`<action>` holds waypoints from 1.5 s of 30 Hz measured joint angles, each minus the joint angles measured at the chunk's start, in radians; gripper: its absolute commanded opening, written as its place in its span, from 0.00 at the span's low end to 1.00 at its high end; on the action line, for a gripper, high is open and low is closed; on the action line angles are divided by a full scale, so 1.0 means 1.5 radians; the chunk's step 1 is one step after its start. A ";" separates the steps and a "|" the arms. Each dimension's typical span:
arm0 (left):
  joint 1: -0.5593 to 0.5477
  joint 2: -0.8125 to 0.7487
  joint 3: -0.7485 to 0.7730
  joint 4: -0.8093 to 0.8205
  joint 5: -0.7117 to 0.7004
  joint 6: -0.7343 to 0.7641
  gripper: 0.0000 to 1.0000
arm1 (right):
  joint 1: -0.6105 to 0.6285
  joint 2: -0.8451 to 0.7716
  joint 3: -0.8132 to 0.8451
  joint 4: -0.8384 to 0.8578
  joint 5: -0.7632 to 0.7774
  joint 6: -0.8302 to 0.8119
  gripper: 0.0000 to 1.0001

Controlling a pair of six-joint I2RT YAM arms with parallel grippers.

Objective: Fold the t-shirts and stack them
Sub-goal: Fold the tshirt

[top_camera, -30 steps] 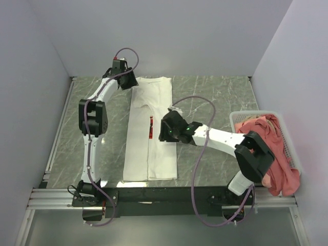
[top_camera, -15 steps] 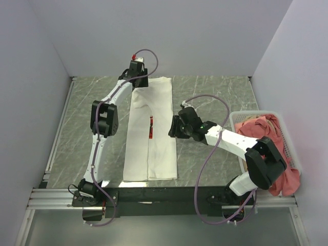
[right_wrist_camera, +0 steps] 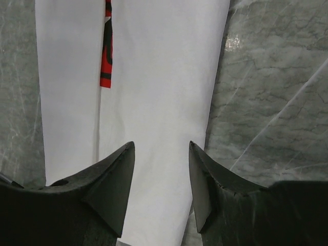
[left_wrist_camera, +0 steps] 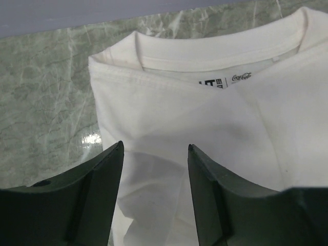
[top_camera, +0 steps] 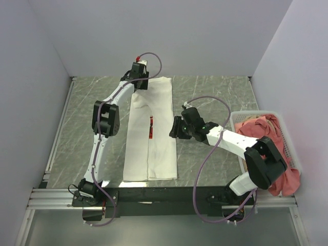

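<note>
Overhead, two wrist close-ups; shared t-shirt [top_camera: 159,105]

Green marble table [top_camera: 215,92], plain lavender walls [top_camera: 169,36]

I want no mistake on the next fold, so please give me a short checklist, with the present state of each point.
1. The left gripper is open, at the collar end of the white t-shirt: ok.
2. The right gripper is open, at the shirt's right edge: ok.
3. The shirt lies flat as a long folded strip: ok.
4. Fingers touch the cloth: cannot tell.
5. The salmon-pink shirt is apart, in the white basket: ok.
</note>
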 measured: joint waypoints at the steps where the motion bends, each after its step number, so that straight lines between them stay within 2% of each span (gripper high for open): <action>1: -0.003 0.000 0.000 0.000 0.000 0.006 0.59 | -0.001 0.000 -0.001 0.003 -0.002 0.000 0.53; 10: -0.028 0.003 0.000 -0.005 -0.024 0.037 0.60 | -0.004 0.000 -0.014 0.017 -0.015 0.000 0.53; 16: -0.031 0.006 0.000 -0.006 -0.049 0.047 0.54 | -0.008 0.000 -0.030 0.026 -0.021 0.003 0.53; 20: -0.030 0.006 -0.005 -0.001 -0.078 0.045 0.67 | -0.008 0.000 -0.033 0.027 -0.026 0.006 0.53; 22: -0.029 -0.011 -0.036 0.023 -0.088 0.042 0.74 | -0.008 -0.002 -0.034 0.028 -0.026 0.008 0.53; 23: -0.028 -0.028 -0.066 0.034 -0.092 0.040 0.74 | -0.009 -0.007 -0.039 0.028 -0.026 0.009 0.53; 25: -0.025 -0.069 -0.111 0.048 -0.090 0.027 0.73 | -0.009 -0.025 -0.052 0.028 -0.025 0.013 0.53; 28: -0.021 -0.163 -0.176 0.038 -0.083 -0.022 0.67 | -0.009 -0.071 -0.080 0.022 -0.028 0.023 0.53; 32: -0.018 -0.401 -0.351 0.026 -0.088 -0.158 0.48 | -0.003 -0.141 -0.123 0.009 -0.043 0.046 0.53; 36: -0.012 -0.707 -0.617 0.017 -0.088 -0.307 0.39 | 0.042 -0.216 -0.173 -0.027 -0.048 0.072 0.53; 39: -0.012 -0.888 -0.809 0.000 -0.084 -0.392 0.36 | 0.115 -0.272 -0.219 -0.049 -0.046 0.107 0.52; 43: -0.012 -1.032 -1.036 -0.046 -0.050 -0.484 0.34 | 0.204 -0.308 -0.294 -0.048 -0.043 0.174 0.52; 45: -0.016 -1.070 -1.105 -0.096 -0.034 -0.524 0.34 | 0.227 -0.311 -0.328 -0.049 -0.041 0.207 0.52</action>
